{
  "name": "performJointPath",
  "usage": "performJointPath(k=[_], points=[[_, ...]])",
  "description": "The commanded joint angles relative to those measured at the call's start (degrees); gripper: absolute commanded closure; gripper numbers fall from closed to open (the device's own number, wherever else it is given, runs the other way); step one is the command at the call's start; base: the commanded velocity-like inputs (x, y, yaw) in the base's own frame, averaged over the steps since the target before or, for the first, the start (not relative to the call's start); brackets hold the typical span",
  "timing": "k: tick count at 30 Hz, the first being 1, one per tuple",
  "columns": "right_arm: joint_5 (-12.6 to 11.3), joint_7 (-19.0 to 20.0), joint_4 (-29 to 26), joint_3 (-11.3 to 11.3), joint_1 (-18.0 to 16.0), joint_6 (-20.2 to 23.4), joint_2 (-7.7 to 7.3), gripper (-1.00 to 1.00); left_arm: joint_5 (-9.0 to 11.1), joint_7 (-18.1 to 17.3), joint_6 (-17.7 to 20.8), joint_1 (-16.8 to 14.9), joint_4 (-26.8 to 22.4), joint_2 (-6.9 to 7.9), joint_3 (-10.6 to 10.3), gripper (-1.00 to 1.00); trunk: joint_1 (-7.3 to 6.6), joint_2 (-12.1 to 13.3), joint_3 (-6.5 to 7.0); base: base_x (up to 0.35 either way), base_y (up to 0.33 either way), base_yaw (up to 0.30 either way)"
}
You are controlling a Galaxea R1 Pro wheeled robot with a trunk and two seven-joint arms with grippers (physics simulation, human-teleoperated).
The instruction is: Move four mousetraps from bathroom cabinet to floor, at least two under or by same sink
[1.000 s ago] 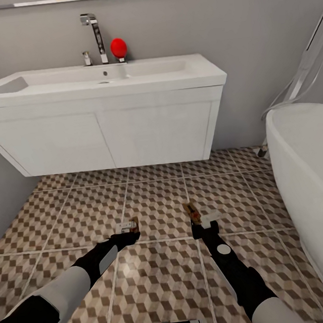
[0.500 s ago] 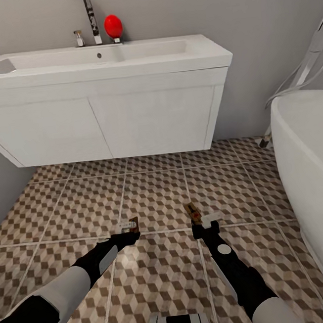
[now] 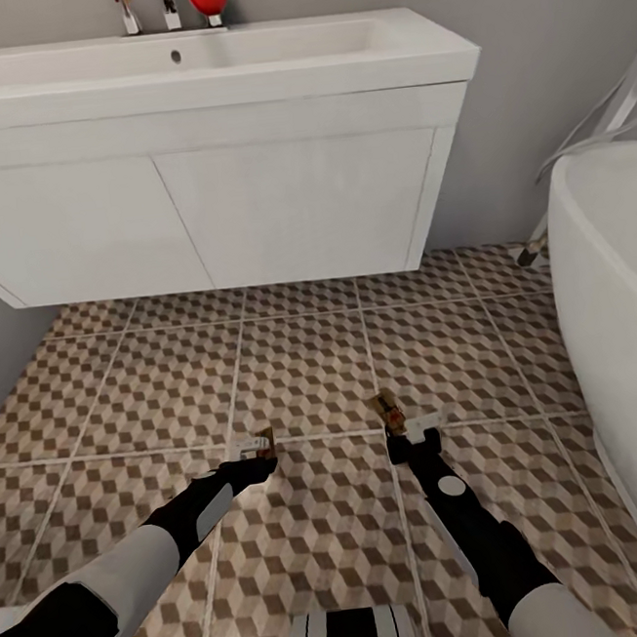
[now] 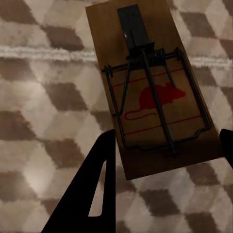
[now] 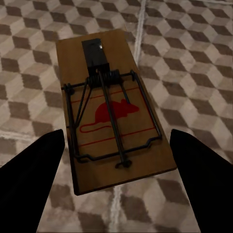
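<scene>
The view has tilted down toward the floor (image 3: 303,359) while both arms stay low. The left gripper (image 3: 257,456) grips a mousetrap (image 4: 150,92); the right gripper (image 3: 409,432) holds another mousetrap (image 5: 111,109), both just above tiles near the sink (image 3: 233,63). Release seems close.

The bathroom sink (image 3: 204,71) hangs on the wall ahead over the bathroom floor (image 3: 304,369), the bathtub (image 3: 621,306) stands to the right, and before the sink one mousetrap (image 3: 263,443) sits at the left claw (image 3: 254,455), another mousetrap (image 3: 389,412) at the right claw (image 3: 409,432).
</scene>
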Motion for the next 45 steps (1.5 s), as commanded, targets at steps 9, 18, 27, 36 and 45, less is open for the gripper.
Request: performJointPath(k=[9,18,27,36,45], points=[[0.2,-0.4,-0.2,0.3,0.0,0.3,0.02,1.00,0.3,-0.1,0.2,0.0,-0.3,0.13,-0.2,1.00,0.16,-0.1,-2.41,0.000,0.000,0.000],[0.3,-0.5,-1.2,0.5,0.0,0.0,-0.06,1.00,0.3,-0.1,0.2,0.0,-2.5,0.74,-0.2,1.00,0.16,-0.1,-2.98,0.000,0.000,0.000],[1.6,-0.4,-2.5,0.4,0.0,0.8,0.23,1.00,0.3,-0.1,2.9,0.0,-3.6,3.19,0.5,1.00,0.16,-0.1,-3.02,0.000,0.000,0.000],[5.6,-0.2,-12.1,0.2,-3.1,13.5,0.37,1.00,0.2,10.2,21.9,-1.2,-22.7,4.38,3.5,1.00,0.16,-0.1,-3.02,0.000,0.000,0.000],[5.6,-0.1,-9.1,0.2,-10.3,17.9,0.68,1.00,-0.8,15.8,35.4,-9.3,-27.8,4.34,12.4,1.00,0.16,-0.1,-3.02,0.000,0.000,0.000]])
